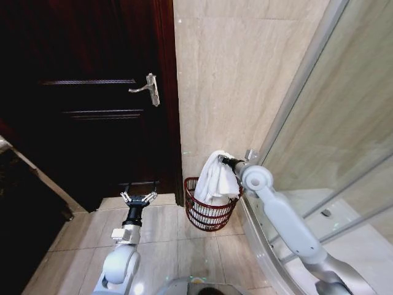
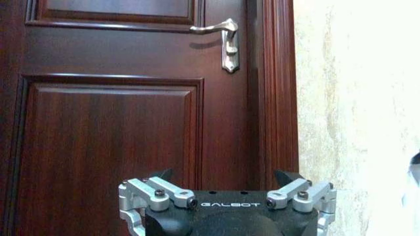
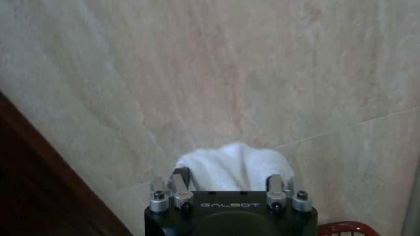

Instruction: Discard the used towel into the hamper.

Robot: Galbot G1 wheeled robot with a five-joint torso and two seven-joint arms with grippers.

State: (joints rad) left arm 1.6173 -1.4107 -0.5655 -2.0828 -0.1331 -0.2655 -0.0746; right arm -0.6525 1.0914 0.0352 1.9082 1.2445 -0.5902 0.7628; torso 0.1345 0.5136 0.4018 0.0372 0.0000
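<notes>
A white towel hangs from my right gripper, which is opening to let go of its top end. Its lower end droops into the hamper, a dark reddish wire basket standing on the floor against the marble wall. In the right wrist view the towel bulges between the fingers of the right gripper, and a bit of the hamper's rim shows at the corner. My left gripper is held low in front of the door, open and holding nothing, and its spread fingers show as the left gripper in the left wrist view.
A dark wooden door with a silver lever handle stands left of the marble wall. A glass shower enclosure and its raised curb run along the right. Tiled floor lies between the door and the hamper.
</notes>
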